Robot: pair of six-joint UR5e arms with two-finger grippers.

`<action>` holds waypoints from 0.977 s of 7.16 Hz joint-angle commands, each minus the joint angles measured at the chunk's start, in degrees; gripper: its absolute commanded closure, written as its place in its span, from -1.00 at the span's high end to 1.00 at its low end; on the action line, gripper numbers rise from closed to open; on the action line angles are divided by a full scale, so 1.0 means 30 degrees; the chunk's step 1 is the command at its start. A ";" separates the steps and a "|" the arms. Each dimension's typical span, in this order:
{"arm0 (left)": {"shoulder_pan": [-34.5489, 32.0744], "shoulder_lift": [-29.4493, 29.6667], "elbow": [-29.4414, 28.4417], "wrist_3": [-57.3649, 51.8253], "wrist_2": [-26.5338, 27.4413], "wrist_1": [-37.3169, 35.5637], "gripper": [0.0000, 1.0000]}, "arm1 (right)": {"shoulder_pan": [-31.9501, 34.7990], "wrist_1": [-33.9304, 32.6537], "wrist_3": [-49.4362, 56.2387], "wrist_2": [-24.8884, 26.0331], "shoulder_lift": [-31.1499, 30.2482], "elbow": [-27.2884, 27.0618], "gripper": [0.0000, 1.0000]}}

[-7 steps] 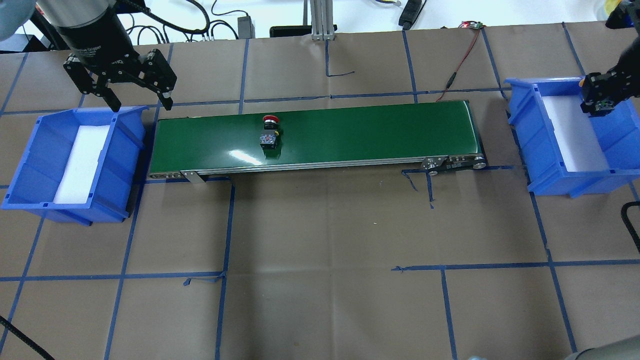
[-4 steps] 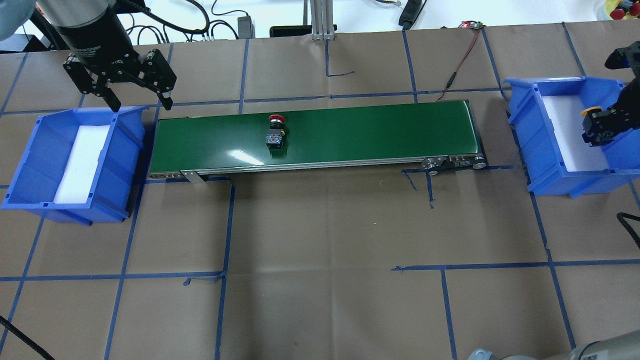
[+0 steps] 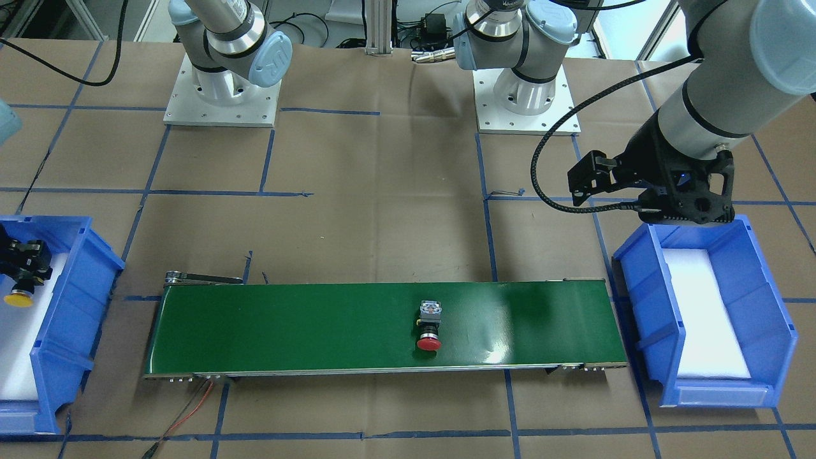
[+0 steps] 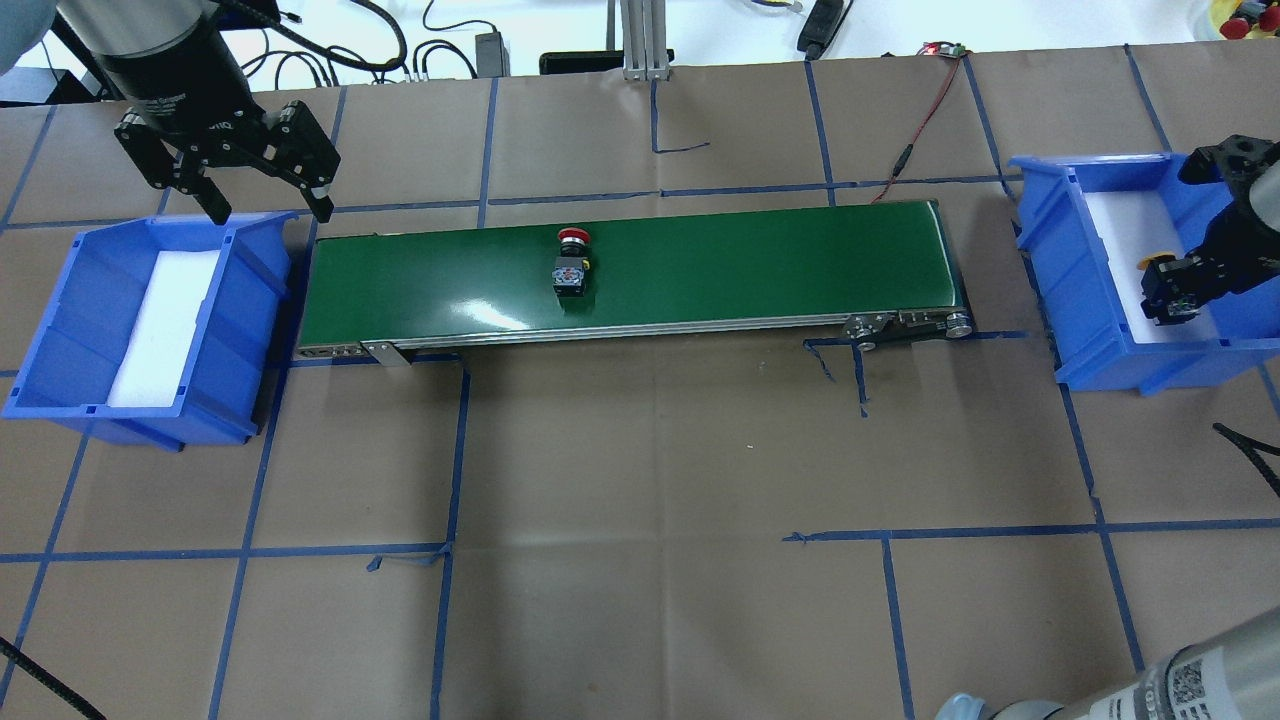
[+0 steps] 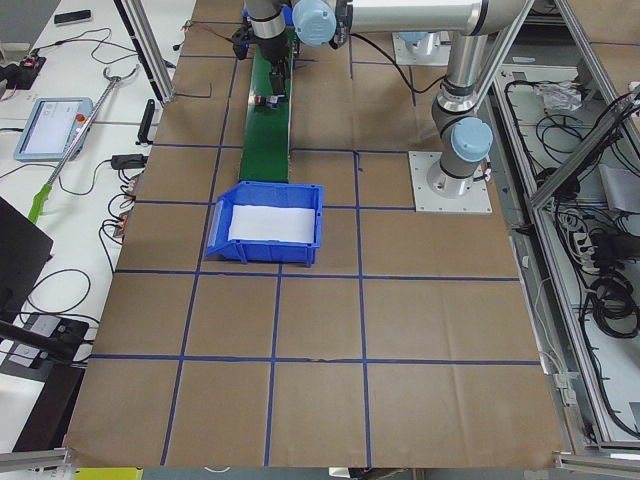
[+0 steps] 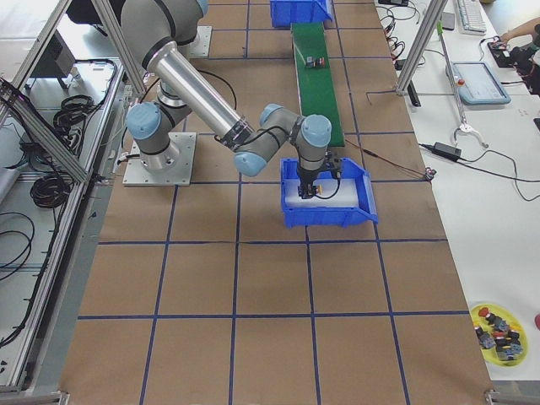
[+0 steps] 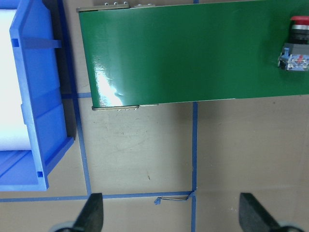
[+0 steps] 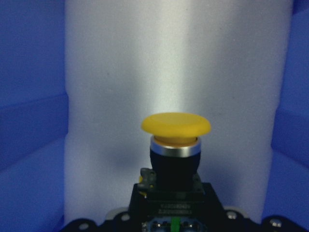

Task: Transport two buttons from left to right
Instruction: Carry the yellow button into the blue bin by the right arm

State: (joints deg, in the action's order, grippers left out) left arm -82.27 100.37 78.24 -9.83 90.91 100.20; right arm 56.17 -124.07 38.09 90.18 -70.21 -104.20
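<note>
Silver tubular arms [image 3: 707, 95] with pale-blue joint caps [image 3: 271, 58] rise from white square base plates [image 3: 255, 115] (screws dot their edges) behind the green conveyor belt [image 3: 287, 325]; a black ribbed cable [image 3: 536, 167] runs to the black left gripper [image 4: 268, 205].

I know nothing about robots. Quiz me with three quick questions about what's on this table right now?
1. True or false: the red button lies on the green belt.
2. What does the right tool hold at the right blue bin? A) the yellow button B) a cable C) nothing
3. Fill in: the left tool, near the left blue bin, has its jaws ____.
Key: 1 true; 2 A; 3 open.
</note>
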 commanded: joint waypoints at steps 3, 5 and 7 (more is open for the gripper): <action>0.0090 -0.0030 -0.0005 0.0054 -0.0010 0.0000 0.99 | -0.0003 0.0106 -0.0097 0.0146 0.0406 -0.0158 -0.86; -0.0055 -0.0088 -0.0034 0.0434 -0.0039 -0.0029 0.99 | -0.0003 0.0107 -0.0010 0.0293 0.0522 -0.0392 0.48; -0.0144 -0.0059 -0.0063 0.1252 -0.0069 -0.0029 0.99 | -0.0003 0.0107 -0.0009 0.0176 0.0640 -0.0218 0.71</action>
State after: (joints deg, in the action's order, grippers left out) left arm -82.54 100.15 78.11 -7.41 90.74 100.11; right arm 56.16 -123.76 38.07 90.85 -68.44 -105.06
